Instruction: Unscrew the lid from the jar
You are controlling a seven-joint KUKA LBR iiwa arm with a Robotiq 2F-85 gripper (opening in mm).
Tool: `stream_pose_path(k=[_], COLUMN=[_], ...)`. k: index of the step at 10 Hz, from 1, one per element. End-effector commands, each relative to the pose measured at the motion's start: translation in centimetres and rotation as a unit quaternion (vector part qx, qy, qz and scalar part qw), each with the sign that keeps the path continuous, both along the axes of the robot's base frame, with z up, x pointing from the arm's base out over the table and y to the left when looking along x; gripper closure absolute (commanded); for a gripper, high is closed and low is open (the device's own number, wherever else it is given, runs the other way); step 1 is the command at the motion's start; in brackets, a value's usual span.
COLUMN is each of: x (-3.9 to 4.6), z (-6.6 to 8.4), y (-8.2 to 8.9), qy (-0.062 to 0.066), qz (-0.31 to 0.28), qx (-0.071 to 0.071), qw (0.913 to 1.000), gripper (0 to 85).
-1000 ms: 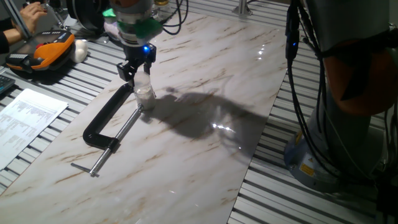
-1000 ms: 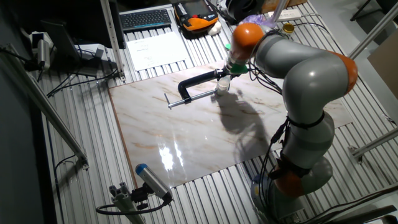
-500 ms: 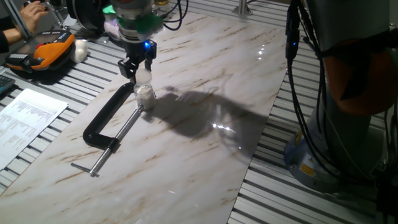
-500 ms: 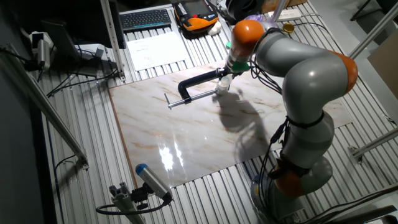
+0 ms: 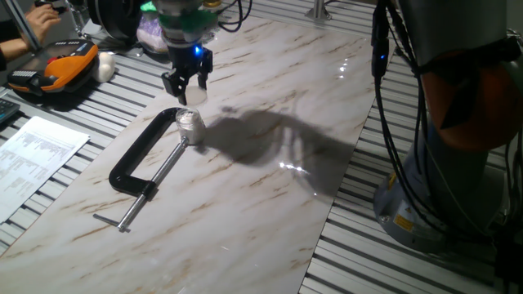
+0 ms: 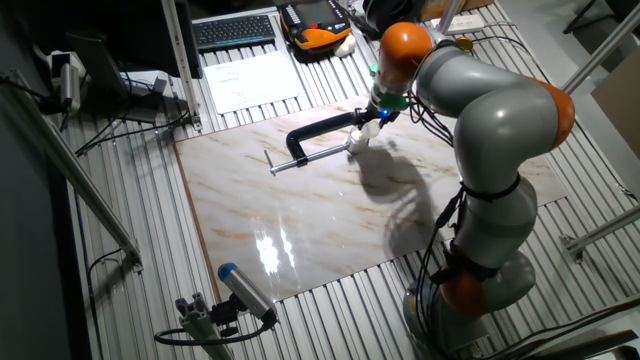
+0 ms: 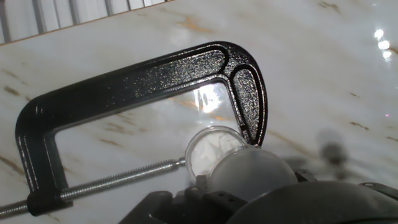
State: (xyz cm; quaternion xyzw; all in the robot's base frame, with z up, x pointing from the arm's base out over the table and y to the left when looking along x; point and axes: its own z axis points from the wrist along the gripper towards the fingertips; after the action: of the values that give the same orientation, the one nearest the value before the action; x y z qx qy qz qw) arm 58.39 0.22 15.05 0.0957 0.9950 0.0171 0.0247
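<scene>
The jar (image 5: 189,122) (image 7: 211,148) stands on the marble board, clamped between the jaws of a black C-clamp (image 5: 140,160) (image 7: 130,87). In the hand view its mouth shows as an uncovered translucent ring. The lid (image 7: 252,173) is a blurred white disc close under the hand camera, a little above and beside the jar. My gripper (image 5: 186,86) (image 6: 373,117) hangs just above the jar, shut on the lid and clear of the jar.
The clamp's screw rod and handle (image 5: 135,208) stretch toward the board's near left edge. An orange case (image 5: 61,69), a white lump (image 5: 105,65) and a printed sheet (image 5: 37,155) lie on the slatted table to the left. A person's hands (image 5: 37,16) are at the far left.
My gripper has risen off the jar and shifted slightly toward the back, carrying the lid. The jar stays in the clamp with its top now uncovered.
</scene>
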Motion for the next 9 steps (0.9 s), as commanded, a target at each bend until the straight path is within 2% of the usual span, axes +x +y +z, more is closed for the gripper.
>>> stream_pose_path(k=[1, 2, 4, 6, 7, 8, 9], x=[0.19, 0.28, -0.28, -0.73, -0.90, -1.06, -1.26], z=[0.3, 0.5, 0.2, 0.1, 0.0, -0.2, -0.2], y=[-0.5, -0.9, -1.6, -2.0, -2.2, -2.4, -2.5], qy=[0.002, -0.002, -0.011, -0.008, -0.010, -0.011, -0.006], qz=[0.003, 0.007, 0.008, 0.006, 0.009, 0.014, 0.014], qx=[0.003, 0.000, 0.001, 0.002, -0.008, -0.008, 0.007], qw=[1.0000, 1.0000, 0.9999, 0.9999, 0.9999, 0.9998, 0.9999], gripper=[85.0, 85.0, 85.0, 85.0, 85.0, 85.0, 85.0])
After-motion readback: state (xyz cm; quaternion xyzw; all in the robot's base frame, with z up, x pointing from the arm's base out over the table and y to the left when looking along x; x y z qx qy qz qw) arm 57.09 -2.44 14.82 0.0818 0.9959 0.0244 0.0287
